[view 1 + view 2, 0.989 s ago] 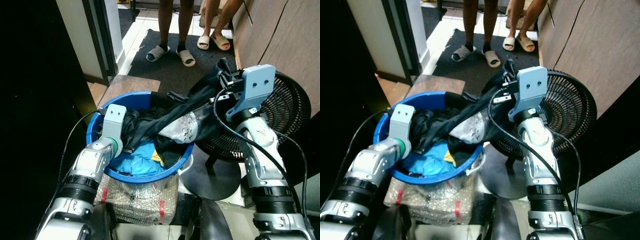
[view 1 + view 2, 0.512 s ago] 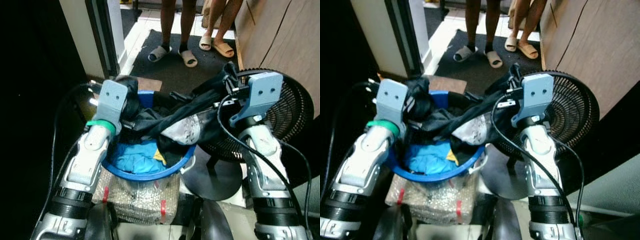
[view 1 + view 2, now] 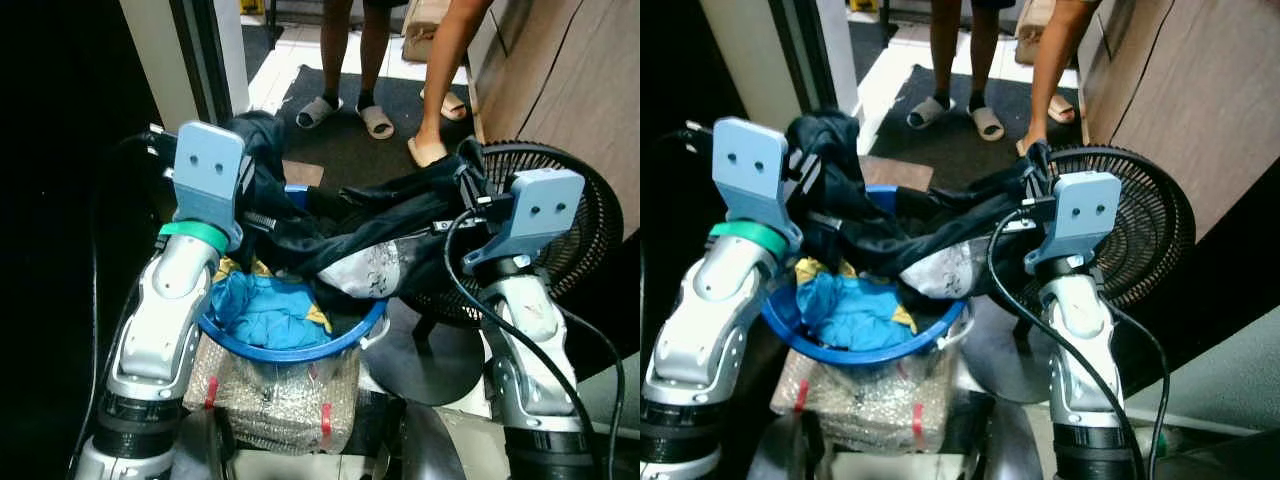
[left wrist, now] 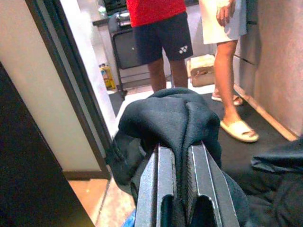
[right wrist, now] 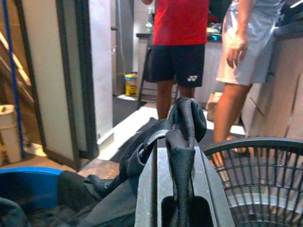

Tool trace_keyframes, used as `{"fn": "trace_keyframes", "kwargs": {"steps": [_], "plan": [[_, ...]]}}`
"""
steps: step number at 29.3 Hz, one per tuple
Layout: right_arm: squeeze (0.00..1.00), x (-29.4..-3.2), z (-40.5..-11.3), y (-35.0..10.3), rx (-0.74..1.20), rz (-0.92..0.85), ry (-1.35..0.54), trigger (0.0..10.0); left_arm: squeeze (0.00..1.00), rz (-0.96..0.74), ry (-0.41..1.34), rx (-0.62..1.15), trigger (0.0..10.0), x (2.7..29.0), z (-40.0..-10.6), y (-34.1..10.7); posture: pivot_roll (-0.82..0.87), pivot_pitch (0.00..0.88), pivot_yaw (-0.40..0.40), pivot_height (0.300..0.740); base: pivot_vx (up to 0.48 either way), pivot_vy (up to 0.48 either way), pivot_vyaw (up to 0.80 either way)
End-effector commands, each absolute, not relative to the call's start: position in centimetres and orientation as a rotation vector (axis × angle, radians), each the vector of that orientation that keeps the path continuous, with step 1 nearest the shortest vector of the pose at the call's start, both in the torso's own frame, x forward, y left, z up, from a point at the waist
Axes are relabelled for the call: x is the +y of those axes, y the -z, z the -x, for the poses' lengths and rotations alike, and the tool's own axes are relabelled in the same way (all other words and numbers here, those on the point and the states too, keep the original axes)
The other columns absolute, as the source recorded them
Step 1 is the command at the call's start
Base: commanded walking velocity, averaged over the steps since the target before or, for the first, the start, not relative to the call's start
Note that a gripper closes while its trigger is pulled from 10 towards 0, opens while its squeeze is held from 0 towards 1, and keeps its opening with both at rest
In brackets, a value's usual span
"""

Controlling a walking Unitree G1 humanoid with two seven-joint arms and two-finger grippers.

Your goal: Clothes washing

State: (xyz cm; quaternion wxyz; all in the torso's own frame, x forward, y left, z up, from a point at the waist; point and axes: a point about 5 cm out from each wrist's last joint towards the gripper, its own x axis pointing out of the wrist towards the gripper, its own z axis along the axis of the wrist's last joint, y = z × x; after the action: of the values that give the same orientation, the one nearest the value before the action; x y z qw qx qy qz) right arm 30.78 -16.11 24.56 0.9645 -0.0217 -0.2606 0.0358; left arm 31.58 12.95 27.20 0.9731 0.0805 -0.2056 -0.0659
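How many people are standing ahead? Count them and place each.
2. One person in a red shirt stands on the dark mat; the other person in pale shorts stands beside, nearer the fan. Others may be hidden.

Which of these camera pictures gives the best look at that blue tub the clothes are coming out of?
The left eye view: the blue tub shows its near rim and the blue cloth inside. The right eye view is similar. The right wrist view catches a rim edge; the left wrist view, barely a sliver.

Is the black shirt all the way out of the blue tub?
No. Both grippers hold the black garment up, but it sags into the blue tub.
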Motion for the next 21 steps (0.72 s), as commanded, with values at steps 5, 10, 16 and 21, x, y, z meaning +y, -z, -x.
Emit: {"fn": "trace_keyframes", "kwargs": {"steps": [5, 10, 16, 21], "plan": [[0.0, -16.3, -31.0, -24.2, -0.5, 0.013, -0.041, 10.0, 0.0, -0.176, 0.137, -0.463, 10.0, 12.8, -31.6, -27.5, 0.08, 0.073, 0.03, 0.559, 0.0, 0.0, 0.0], [0.0, -17.0, -31.7, -24.5, -0.503, -0.012, 0.011, 10.0, 0.0, -0.169, 0.151, -0.472, 10.0, 12.2, -31.5, -27.8, 0.08, 0.061, 0.029, 0.579, 0.0, 0.0, 0.0], [0.0, -16.9, -31.6, -24.5, -0.498, -0.012, 0.007, 10.0, 0.0, -0.165, 0.149, -0.461, 10.0, 12.3, -31.3, -27.9, 0.08, 0.061, 0.026, 0.594, 0.0, 0.0, 0.0], [0.0, -16.8, -31.6, -24.4, -0.495, -0.013, 0.004, 10.0, 0.0, -0.166, 0.15, -0.463, 10.0, 12.3, -31.3, -27.9, 0.08, 0.062, 0.026, 0.609, 0.0, 0.0, 0.0]]}}
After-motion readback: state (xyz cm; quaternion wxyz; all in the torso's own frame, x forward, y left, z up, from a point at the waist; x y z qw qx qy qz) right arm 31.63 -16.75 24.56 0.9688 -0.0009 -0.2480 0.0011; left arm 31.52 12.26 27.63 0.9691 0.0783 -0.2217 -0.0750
